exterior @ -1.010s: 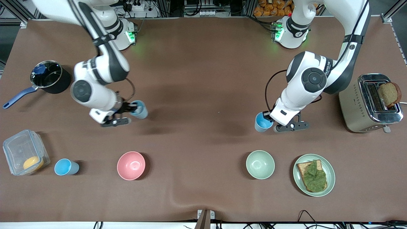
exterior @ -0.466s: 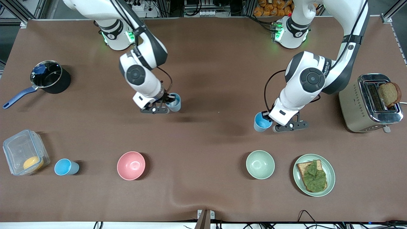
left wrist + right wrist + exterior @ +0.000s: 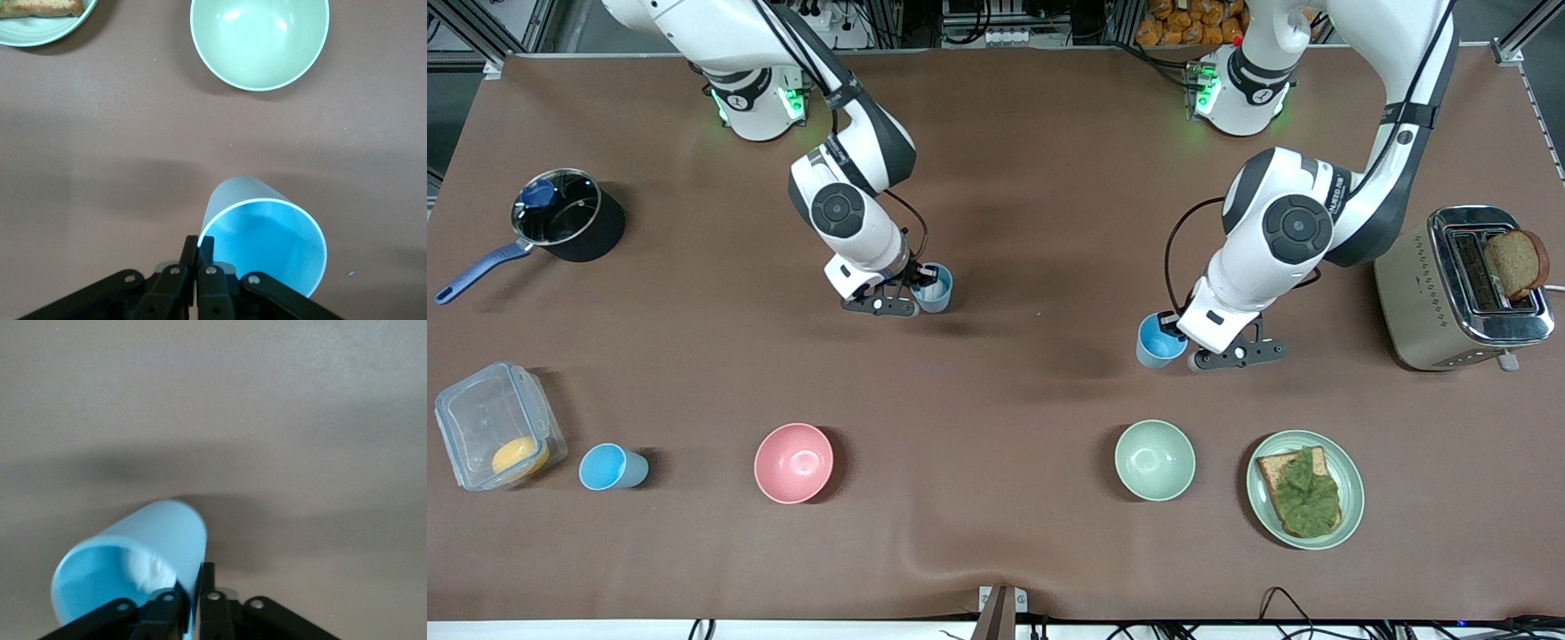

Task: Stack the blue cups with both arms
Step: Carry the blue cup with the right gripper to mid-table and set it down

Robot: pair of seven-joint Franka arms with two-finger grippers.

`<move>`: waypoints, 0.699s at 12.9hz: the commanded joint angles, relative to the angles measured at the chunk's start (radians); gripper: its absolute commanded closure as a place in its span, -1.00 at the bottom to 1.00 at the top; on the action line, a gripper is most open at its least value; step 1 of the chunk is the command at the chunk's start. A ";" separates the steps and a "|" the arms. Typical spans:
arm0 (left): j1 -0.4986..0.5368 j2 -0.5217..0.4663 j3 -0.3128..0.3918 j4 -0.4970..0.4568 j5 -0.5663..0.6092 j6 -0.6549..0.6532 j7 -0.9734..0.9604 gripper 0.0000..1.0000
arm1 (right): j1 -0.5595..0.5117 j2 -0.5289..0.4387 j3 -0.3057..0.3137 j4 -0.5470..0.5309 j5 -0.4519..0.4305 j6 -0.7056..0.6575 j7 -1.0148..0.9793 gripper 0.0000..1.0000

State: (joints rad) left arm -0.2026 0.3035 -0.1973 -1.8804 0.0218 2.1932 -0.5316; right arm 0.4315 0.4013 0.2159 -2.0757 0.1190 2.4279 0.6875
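Right gripper: over the mid-surface, jaws pinching one wall of a blue cup. Left gripper: over the surface above the green bowl, jaws pinching the rim wall of a second blue cup. Risk, judged: single-wall pinches may let either cup pivot, so rims misalign on nesting; third blue cup stands by the plastic container.

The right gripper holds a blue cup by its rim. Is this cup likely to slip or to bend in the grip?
The blue cup looks thin-walled and smooth, so it probably flexes little but may slip. The right gripper pinches only one wall at the rim, so the cup could swing or tilt.
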 commanded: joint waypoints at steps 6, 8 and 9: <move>-0.006 -0.007 -0.010 0.049 -0.023 -0.021 -0.033 1.00 | -0.124 -0.100 -0.016 0.234 0.005 -0.381 -0.037 -1.00; -0.012 -0.006 -0.074 0.087 -0.023 -0.058 -0.130 1.00 | -0.216 -0.162 -0.016 0.267 0.005 -0.473 -0.179 -1.00; -0.020 -0.004 -0.114 0.107 -0.023 -0.065 -0.209 1.00 | -0.281 -0.194 -0.016 0.269 0.005 -0.510 -0.265 -1.00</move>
State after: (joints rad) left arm -0.2051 0.3026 -0.2556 -1.8187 0.0176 2.1719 -0.6319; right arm 0.2517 0.2650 0.1855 -1.8030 0.1176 1.9760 0.5451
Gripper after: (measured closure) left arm 0.974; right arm 0.000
